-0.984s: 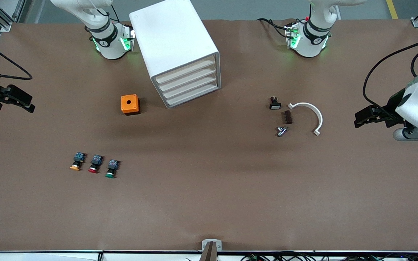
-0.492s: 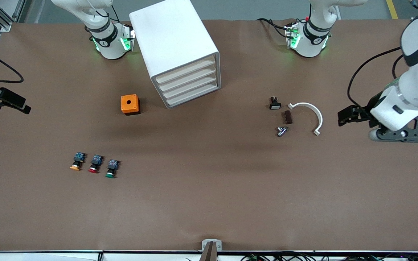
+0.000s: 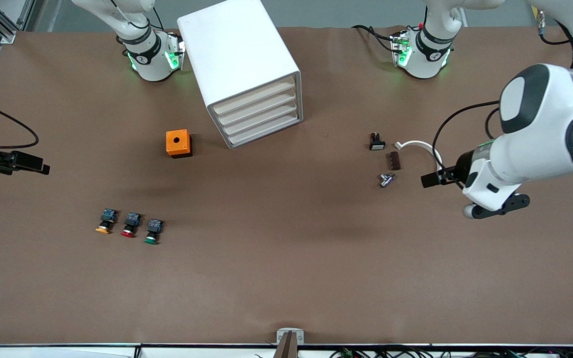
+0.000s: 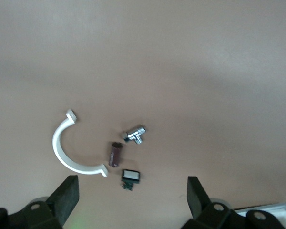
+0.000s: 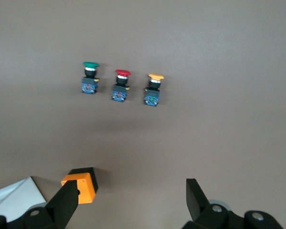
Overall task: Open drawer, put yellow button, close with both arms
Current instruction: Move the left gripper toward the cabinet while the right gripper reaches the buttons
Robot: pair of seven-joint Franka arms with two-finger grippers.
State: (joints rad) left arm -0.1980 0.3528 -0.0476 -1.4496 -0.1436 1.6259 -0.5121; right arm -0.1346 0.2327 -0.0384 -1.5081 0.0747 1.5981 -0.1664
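Drawer (image 3: 254, 102) is sitting shut, top of four in the white cabinet (image 3: 237, 54), between the two arm bases. Front looks like a thin cream lip with no handle I can make out, so I'm guessing fingers need to hook that edge; shallow plastic tray, probably light and sliding easily, and the cabinet may skid if pulled hard.

Yellow button (image 3: 106, 222) is lying on its side on the table, nearer the camera than the orange box (image 3: 178, 143), at the right arm's end of a row with the red button (image 3: 130, 224) and green button (image 3: 152, 231). Small, rigid, light; the round cap is likely rolling-prone, so I'm favouring a pinch across the squarer black body.

Right gripper (image 3: 30, 163) is hovering over bare table at its own end, jaws spread wide, holding nothing. Left gripper (image 3: 429, 180) is hovering near the white clamp (image 3: 426, 149) and small parts, jaws also fully spread and empty.
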